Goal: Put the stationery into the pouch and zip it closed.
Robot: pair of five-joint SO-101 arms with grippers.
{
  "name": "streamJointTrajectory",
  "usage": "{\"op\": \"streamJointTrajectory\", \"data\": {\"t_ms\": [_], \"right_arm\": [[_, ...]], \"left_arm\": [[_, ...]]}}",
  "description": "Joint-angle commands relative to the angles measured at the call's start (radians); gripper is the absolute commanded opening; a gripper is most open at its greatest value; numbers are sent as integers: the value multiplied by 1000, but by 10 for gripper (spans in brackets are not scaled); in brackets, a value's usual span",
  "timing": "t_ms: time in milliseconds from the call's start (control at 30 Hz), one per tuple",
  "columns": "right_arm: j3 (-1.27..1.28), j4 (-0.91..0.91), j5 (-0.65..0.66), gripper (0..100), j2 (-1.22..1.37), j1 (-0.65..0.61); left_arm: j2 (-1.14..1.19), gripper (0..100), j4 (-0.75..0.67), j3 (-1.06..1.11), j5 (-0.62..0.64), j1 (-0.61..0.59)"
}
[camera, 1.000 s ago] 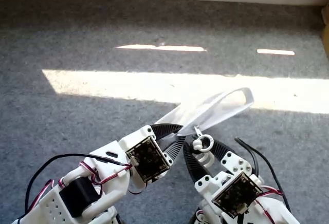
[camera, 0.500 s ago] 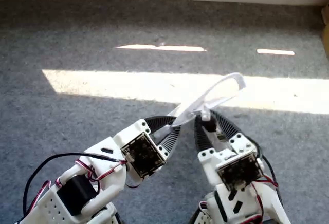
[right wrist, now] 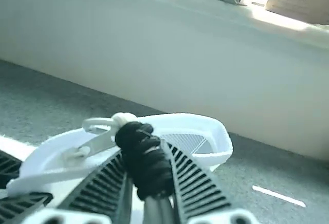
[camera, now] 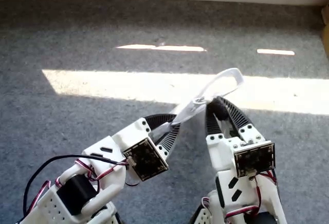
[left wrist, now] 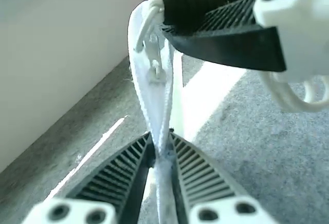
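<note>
A white, partly see-through pouch [camera: 218,85] hangs in the air over the grey carpet, held between both arms. My left gripper [camera: 175,124] is shut on one end of it; in the left wrist view the fingers pinch the pouch [left wrist: 154,95] edge at my left gripper [left wrist: 160,154]. My right gripper [camera: 215,103] is shut on a black-wrapped grip fastened to the white zipper pull [right wrist: 97,134] at the pouch's top seam. The right wrist view has my right gripper [right wrist: 138,142] in front of the pouch [right wrist: 198,131]. Nothing can be seen inside the pouch.
Grey carpet [camera: 103,39] covers the floor, crossed by a bright band of sunlight [camera: 118,85]. A pale wall [right wrist: 154,44] runs along the far side. A white ring [left wrist: 300,93] hangs on the right arm near the left gripper.
My right gripper has travelled away from the arm bases along the pouch's seam with the zipper pull. The pouch mouth has narrowed and the pouch has lifted slightly. The left gripper has barely moved.
</note>
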Motion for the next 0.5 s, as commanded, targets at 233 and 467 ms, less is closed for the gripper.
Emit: {"op": "streamJointTrajectory", "data": {"t_ms": [233, 467], "right_arm": [[-4, -85, -15, 5, -2, 140], [-4, -104, -15, 5, -2, 196]], "left_arm": [[-15, 6, -2, -7, -12, -13], [-15, 6, -2, -7, -12, -13]]}}
